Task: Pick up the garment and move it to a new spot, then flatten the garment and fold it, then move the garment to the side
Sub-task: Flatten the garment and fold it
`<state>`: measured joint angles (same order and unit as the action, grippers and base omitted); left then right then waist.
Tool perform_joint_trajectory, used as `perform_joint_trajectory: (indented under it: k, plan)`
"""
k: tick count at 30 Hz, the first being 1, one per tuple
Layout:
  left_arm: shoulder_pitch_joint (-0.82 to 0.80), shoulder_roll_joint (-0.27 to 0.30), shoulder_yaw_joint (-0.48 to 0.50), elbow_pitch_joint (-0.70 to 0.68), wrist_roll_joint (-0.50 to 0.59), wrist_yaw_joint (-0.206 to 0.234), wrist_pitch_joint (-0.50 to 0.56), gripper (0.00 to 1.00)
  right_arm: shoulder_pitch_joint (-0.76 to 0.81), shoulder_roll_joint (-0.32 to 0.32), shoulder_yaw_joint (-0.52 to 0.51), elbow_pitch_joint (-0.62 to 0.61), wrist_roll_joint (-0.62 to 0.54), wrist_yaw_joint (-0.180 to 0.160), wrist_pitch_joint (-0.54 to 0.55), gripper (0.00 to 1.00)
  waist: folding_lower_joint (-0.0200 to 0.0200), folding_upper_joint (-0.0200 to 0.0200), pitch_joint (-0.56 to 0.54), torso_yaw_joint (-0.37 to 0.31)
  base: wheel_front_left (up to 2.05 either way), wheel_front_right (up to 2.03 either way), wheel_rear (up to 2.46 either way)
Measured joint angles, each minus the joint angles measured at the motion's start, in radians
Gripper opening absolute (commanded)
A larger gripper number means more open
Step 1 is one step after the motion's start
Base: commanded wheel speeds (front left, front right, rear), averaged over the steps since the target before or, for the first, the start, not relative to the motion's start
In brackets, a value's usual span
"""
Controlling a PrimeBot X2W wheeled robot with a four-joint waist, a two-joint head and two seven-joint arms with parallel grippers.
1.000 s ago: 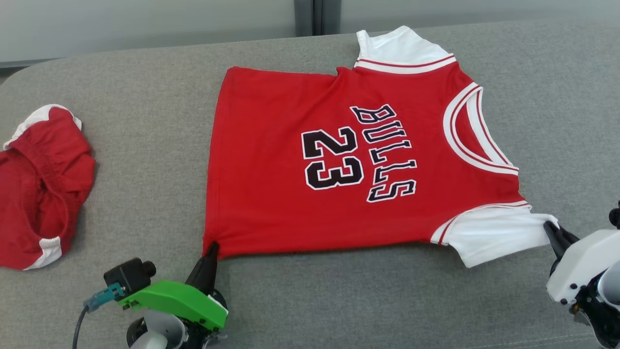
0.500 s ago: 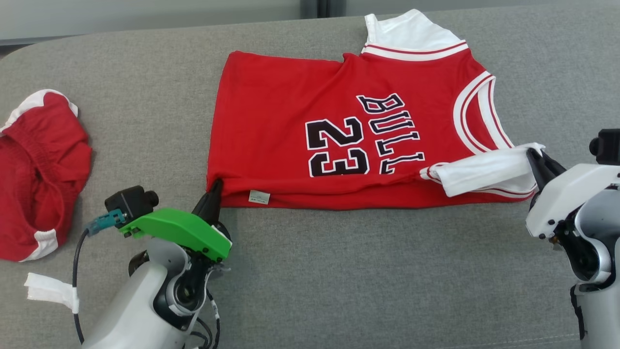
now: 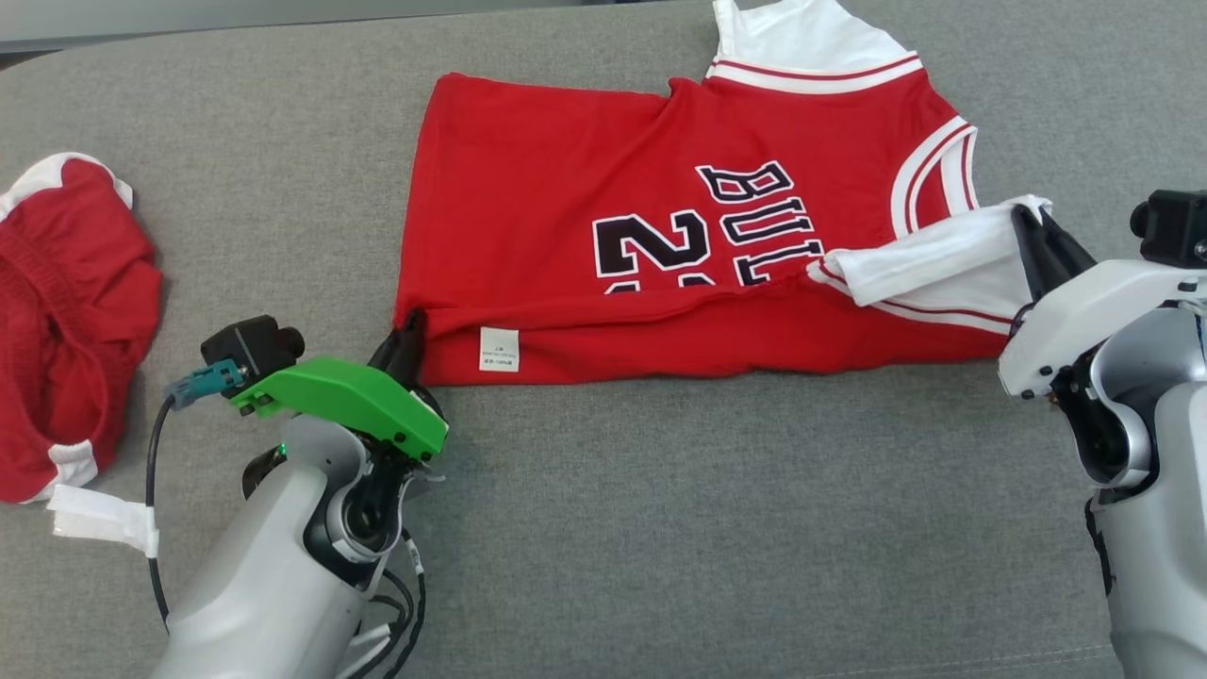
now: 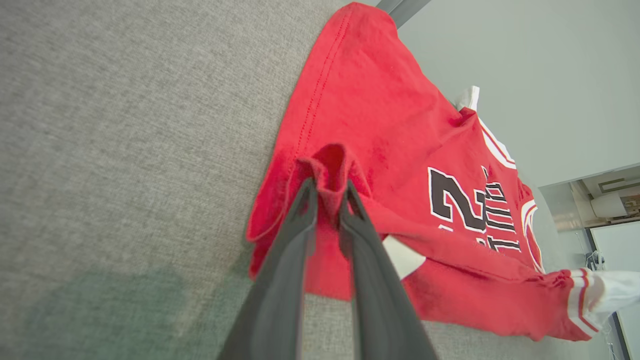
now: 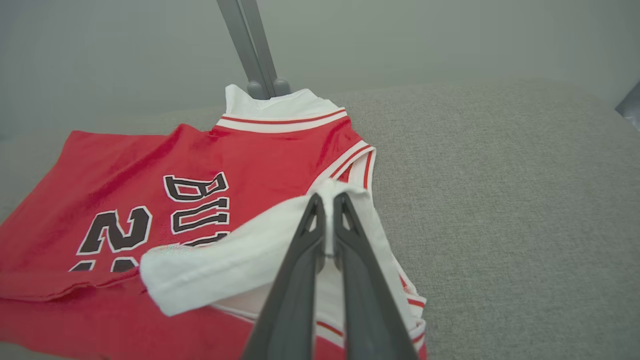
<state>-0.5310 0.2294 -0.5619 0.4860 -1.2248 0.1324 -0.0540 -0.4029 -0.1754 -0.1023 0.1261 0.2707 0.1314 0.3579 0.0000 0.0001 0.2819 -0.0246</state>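
The garment (image 3: 585, 179), a red jersey with white sleeves and black lettering, lies on the grey cushioned surface (image 3: 660, 519), its near edge folded over onto the lower half of the number. My left gripper (image 3: 407, 332) is shut on the red hem corner at the fold's left end; the left wrist view shows a bunch of the garment (image 4: 380, 130) pinched between my left gripper's (image 4: 327, 182) tips. My right gripper (image 3: 1023, 219) is shut on the white sleeve, held slightly above the jersey beside the collar. In the right wrist view my right gripper (image 5: 325, 197) pinches the sleeve over the garment (image 5: 150, 165).
A crumpled pair of red shorts with white trim (image 3: 66, 321) lies at the far left. A white tape tag (image 3: 99, 533) hangs on my left arm's cable. A grey wall post (image 5: 252, 50) stands behind the surface's far edge. Bare grey surface runs along the near side and right.
Both grippers have carried the jersey's near edge away from me, folding it over the lettering and exposing a white label. The head camera has shifted too.
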Motion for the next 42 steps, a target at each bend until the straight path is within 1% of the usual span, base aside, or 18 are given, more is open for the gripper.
perform_joint_trajectory:
  k: [1, 4, 7, 12, 14, 17, 20, 23, 27, 31, 35, 39, 40, 41, 42]
  plan:
    - [-0.004, -0.001, -0.001, 0.005, 0.004, -0.001, 0.000, 1.00, -0.007, -0.003, 0.005, 0.006, 0.000, 0.000, -0.014, 1.00, 0.0000, 0.0000, 0.002, 0.000, 0.00, 0.00, 0.00]
    - [-0.015, -0.012, 0.000, 0.016, 0.010, -0.009, -0.021, 1.00, -0.045, -0.011, 0.021, 0.018, 0.000, 0.000, -0.101, 1.00, 0.0000, 0.0000, 0.011, 0.001, 0.00, 0.00, 0.00]
    - [-0.023, -0.010, 0.003, 0.026, 0.033, -0.012, -0.058, 1.00, -0.073, -0.018, 0.035, 0.035, 0.000, 0.000, -0.174, 1.00, 0.0000, 0.0000, 0.017, 0.005, 0.00, 0.00, 0.00]
    - [-0.024, 0.015, -0.018, 0.043, 0.093, -0.013, -0.116, 1.00, -0.075, -0.026, 0.045, 0.071, 0.008, 0.000, -0.179, 1.00, 0.0000, 0.0000, 0.014, 0.015, 0.00, 0.00, 0.00]
    - [-0.023, 0.027, -0.031, 0.049, 0.121, -0.008, -0.134, 1.00, -0.068, -0.027, 0.020, 0.076, 0.005, 0.000, -0.148, 1.00, 0.0000, 0.0000, 0.009, 0.018, 0.00, 0.00, 0.00]
    - [-0.013, 0.039, -0.063, 0.060, 0.160, 0.001, -0.137, 1.00, -0.018, -0.027, -0.026, 0.085, -0.028, 0.000, -0.052, 1.00, 0.0000, 0.0000, 0.001, 0.020, 0.00, 0.00, 0.00]
    - [-0.004, 0.040, -0.095, 0.069, 0.182, 0.019, -0.121, 1.00, 0.025, -0.007, -0.078, 0.067, -0.071, 0.000, 0.034, 1.00, 0.0000, 0.0000, -0.001, 0.017, 0.00, 0.00, 0.00]
    - [-0.005, 0.045, -0.122, 0.081, 0.214, 0.037, -0.111, 1.00, 0.052, 0.013, -0.111, 0.050, -0.114, 0.000, 0.086, 1.00, 0.0000, 0.0000, 0.007, 0.012, 0.00, 0.00, 0.00]
    - [-0.019, 0.046, -0.150, 0.098, 0.242, 0.055, -0.096, 1.00, 0.060, 0.039, -0.137, 0.050, -0.155, 0.000, 0.107, 1.00, 0.0000, 0.0000, 0.025, 0.005, 0.00, 0.00, 0.00]
    - [-0.040, 0.046, -0.162, 0.110, 0.257, 0.071, -0.081, 1.00, 0.059, 0.058, -0.147, 0.092, -0.164, 0.000, 0.117, 1.00, 0.0000, 0.0000, 0.046, 0.002, 0.00, 0.00, 0.00]
    - [-0.055, 0.045, -0.174, 0.121, 0.262, 0.072, -0.068, 1.00, 0.052, 0.068, -0.157, 0.130, -0.178, 0.000, 0.129, 1.00, 0.0000, 0.0000, 0.064, 0.006, 0.00, 0.00, 0.00]
    - [-0.067, 0.041, -0.183, 0.131, 0.263, 0.061, -0.050, 1.00, 0.039, 0.074, -0.149, 0.151, -0.157, -0.001, 0.129, 1.00, 0.0000, 0.0000, 0.080, 0.010, 0.00, 0.00, 0.00]
    - [-0.072, 0.041, -0.184, 0.134, 0.263, 0.059, -0.043, 0.93, 0.035, 0.074, -0.145, 0.154, -0.151, -0.001, 0.127, 0.88, 0.0000, 0.0000, 0.082, 0.011, 0.00, 0.00, 0.00]
    - [-0.075, 0.040, -0.185, 0.137, 0.261, 0.053, -0.037, 0.59, 0.030, 0.074, -0.140, 0.157, -0.145, -0.001, 0.124, 0.48, 0.0000, 0.0000, 0.085, 0.011, 0.00, 0.00, 0.00]
    - [-0.077, 0.040, -0.187, 0.139, 0.261, 0.051, -0.035, 0.16, 0.028, 0.075, -0.136, 0.158, -0.138, -0.001, 0.122, 0.00, 0.0000, 0.0000, 0.085, 0.011, 0.00, 0.00, 0.00]
